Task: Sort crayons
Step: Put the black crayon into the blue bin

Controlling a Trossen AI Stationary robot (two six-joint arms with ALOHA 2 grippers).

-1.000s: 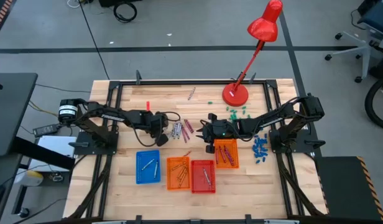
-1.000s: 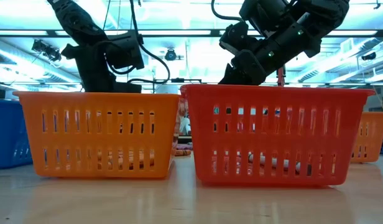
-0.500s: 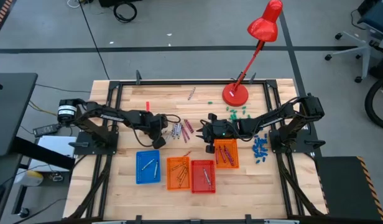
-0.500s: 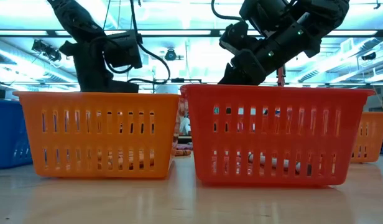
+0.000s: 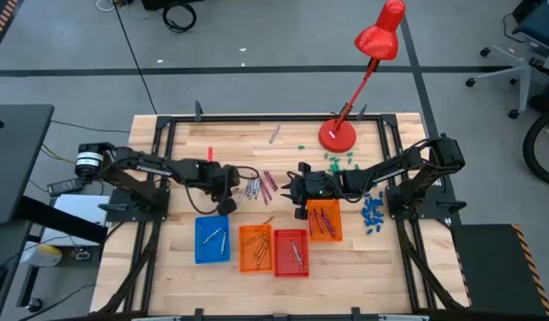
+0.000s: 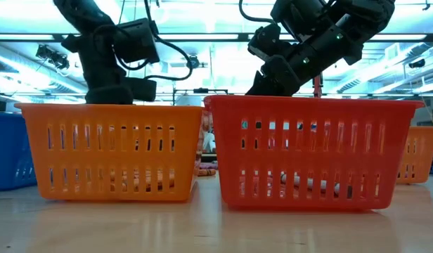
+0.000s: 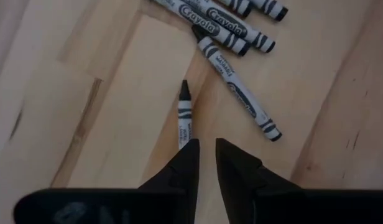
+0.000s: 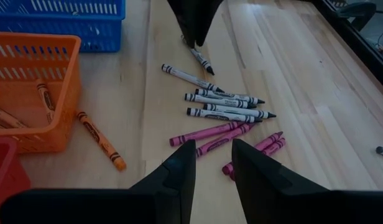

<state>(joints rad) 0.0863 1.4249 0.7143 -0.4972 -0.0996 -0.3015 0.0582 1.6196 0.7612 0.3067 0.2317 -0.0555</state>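
Several grey-white crayons and magenta crayons lie loose on the table's middle. An orange crayon lies beside the orange tray. My left gripper points down just left of the grey-white ones, its fingers a narrow gap apart with nothing between them. One grey-white crayon lies flat on the wood right under it, its near end hidden behind one fingertip. My right gripper hangs open over the magenta crayons, holding nothing.
A blue tray, an orange one, a red one and a second orange one stand along the near side, with crayons in them. The red lamp's base, teal bits and blue bits are at the right.
My left gripper has risen a little off the table, rolled at the wrist and drawn slightly toward the table's left edge. The crayons lie where they were.
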